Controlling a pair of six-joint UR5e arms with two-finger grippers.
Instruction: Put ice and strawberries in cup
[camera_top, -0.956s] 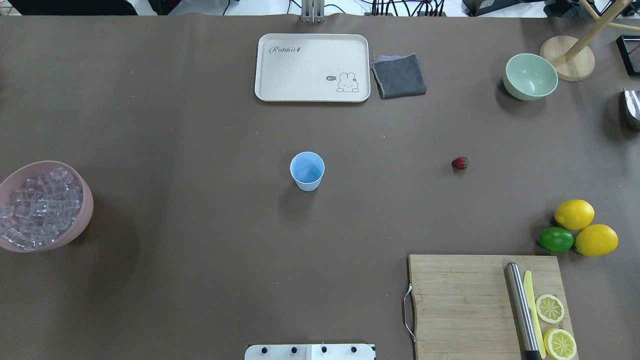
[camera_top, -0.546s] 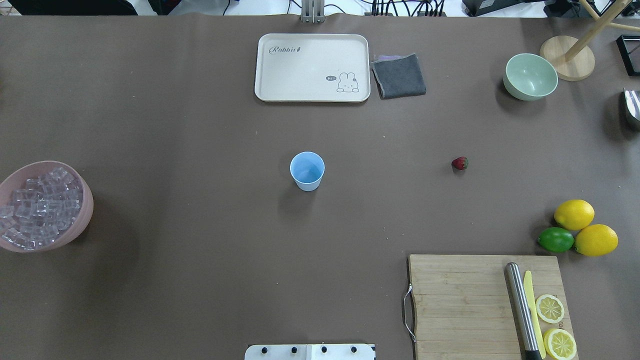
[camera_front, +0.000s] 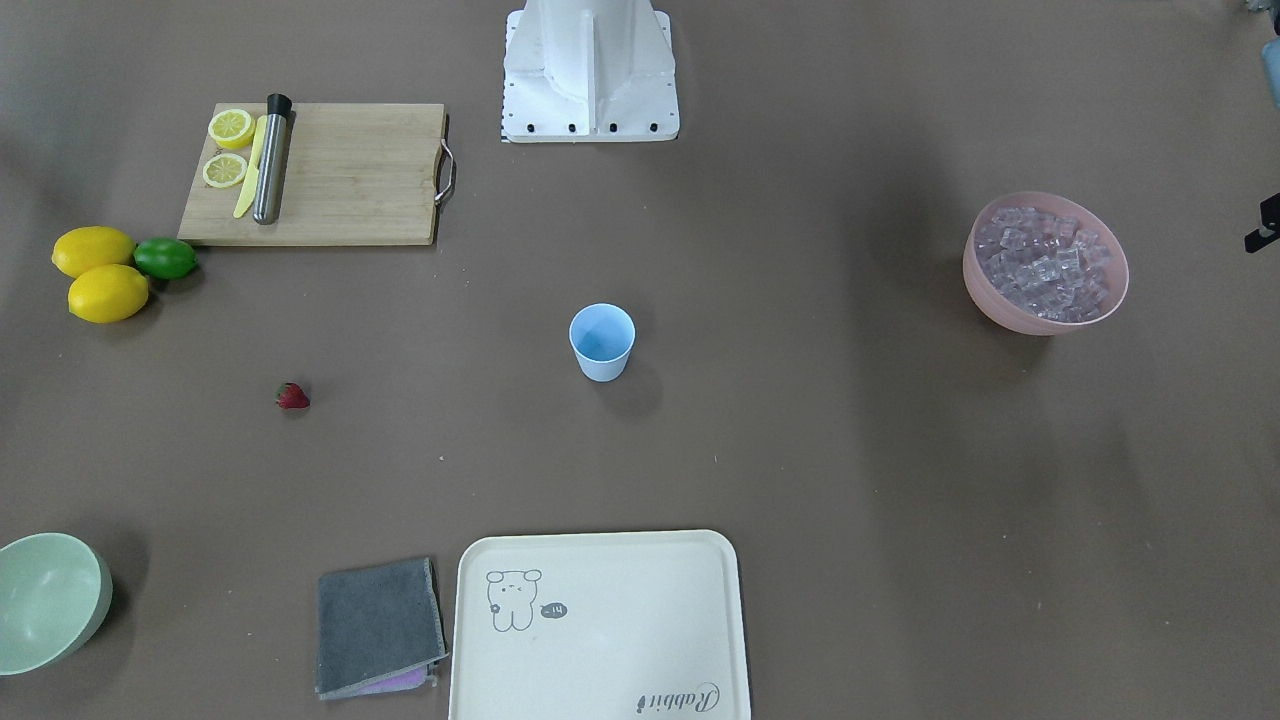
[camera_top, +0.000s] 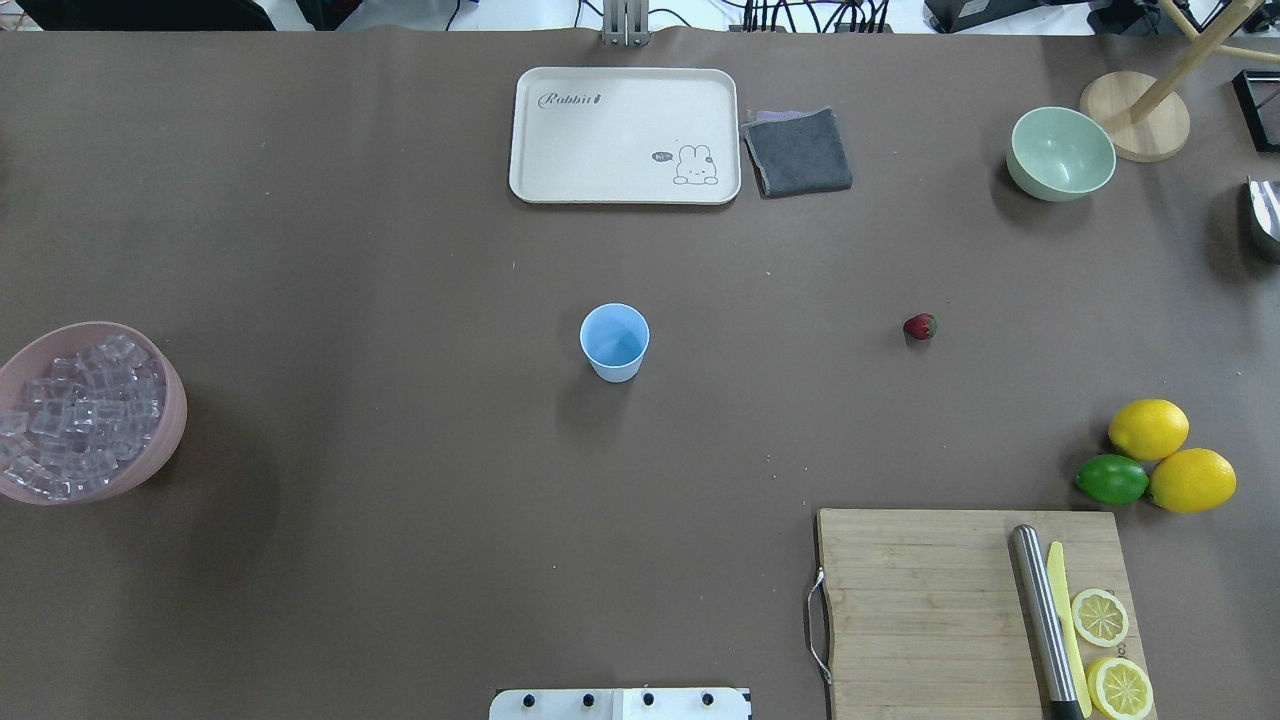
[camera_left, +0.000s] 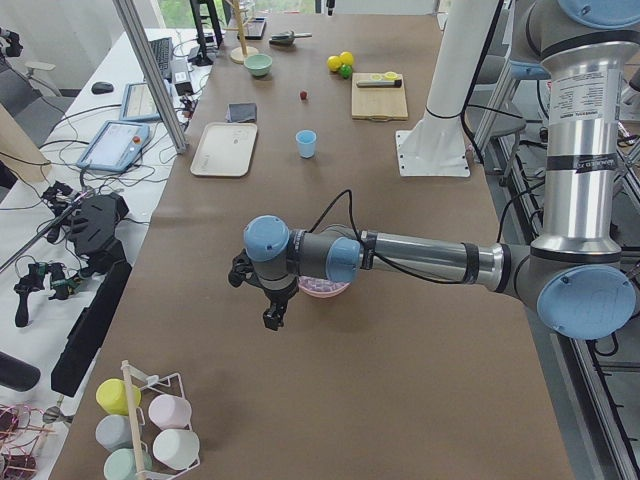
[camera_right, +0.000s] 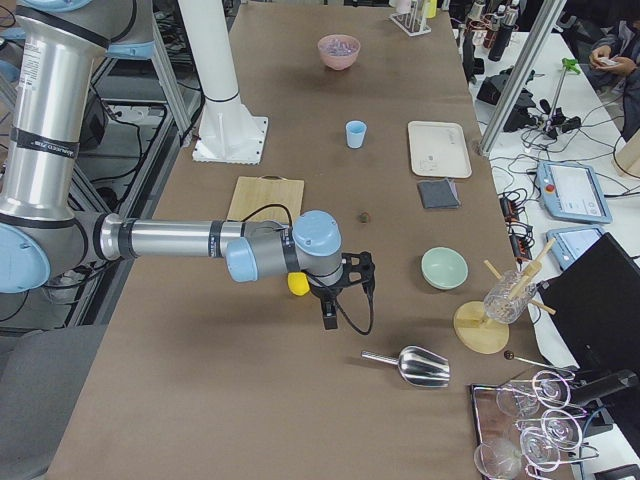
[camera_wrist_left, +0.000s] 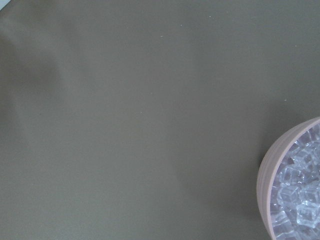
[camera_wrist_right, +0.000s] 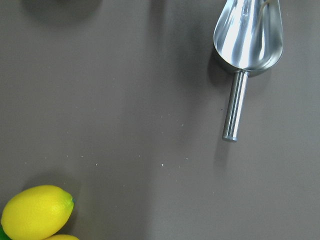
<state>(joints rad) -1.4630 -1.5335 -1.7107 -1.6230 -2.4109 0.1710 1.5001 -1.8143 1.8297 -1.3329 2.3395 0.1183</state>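
Note:
The light-blue cup (camera_top: 614, 340) stands upright mid-table, nothing visible inside it. A small red strawberry (camera_top: 919, 326) lies on the mat to its right. The ice (camera_top: 80, 415) fills a pink bowl (camera_top: 176, 400) at the table's left edge. Only the side views show the grippers. My left gripper (camera_left: 272, 316) hangs just past that bowl's outer side; its wrist view catches the bowl rim (camera_wrist_left: 265, 175). My right gripper (camera_right: 328, 318) hangs near the lemons (camera_right: 297, 284) and a metal scoop (camera_right: 410, 367). I cannot tell whether either gripper is open or shut.
A cream tray (camera_top: 624, 135) and grey cloth (camera_top: 798, 152) lie at the far side, a pale green bowl (camera_top: 1060, 153) far right. Two lemons (camera_top: 1148, 428), a lime (camera_top: 1111, 479) and a cutting board (camera_top: 920, 610) with knife and lemon slices sit near right.

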